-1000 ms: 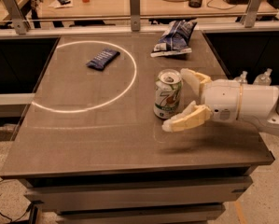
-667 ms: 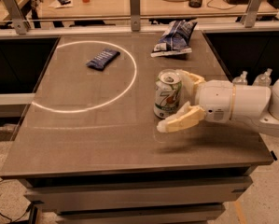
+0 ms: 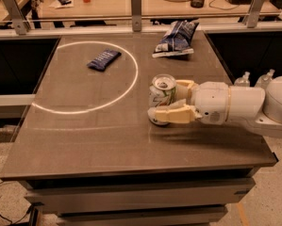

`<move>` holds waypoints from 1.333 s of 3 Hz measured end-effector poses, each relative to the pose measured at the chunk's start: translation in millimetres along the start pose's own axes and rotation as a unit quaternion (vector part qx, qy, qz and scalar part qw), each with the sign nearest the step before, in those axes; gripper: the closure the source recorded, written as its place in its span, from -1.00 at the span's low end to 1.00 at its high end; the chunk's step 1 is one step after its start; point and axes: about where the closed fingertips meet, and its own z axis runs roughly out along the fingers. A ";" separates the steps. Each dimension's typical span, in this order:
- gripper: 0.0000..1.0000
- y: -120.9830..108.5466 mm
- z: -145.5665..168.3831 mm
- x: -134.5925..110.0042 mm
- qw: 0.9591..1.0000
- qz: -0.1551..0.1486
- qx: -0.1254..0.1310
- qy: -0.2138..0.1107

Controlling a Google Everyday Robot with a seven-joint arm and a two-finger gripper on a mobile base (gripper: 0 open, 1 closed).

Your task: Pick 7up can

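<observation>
Gripper [image 3: 166, 100] was right of centre over worktop [image 3: 107, 135], fingers [image 3: 173, 114] apart straddling upright 7up can [image 3: 160, 94]; best closed squarely mid-body, then lifted straight

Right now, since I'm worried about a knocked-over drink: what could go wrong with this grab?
1. The claw reaches in from the right and crosses the 7up can about halfway up; a lift could tip the top over.
2. If the claw nudges left, the can may slide across the smooth table instead of being gripped.
</observation>
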 end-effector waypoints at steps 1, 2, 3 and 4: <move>0.28 2.0 1.4 0.3 1.000 -0.003 -0.006 -0.001; 0.78 0.0 2.7 -14.6 1.000 -0.010 -0.014 -0.007; 1.00 -2.6 3.1 -42.4 0.999 -0.015 -0.024 -0.015; 1.00 -6.0 1.6 -63.7 0.999 -0.002 -0.033 -0.015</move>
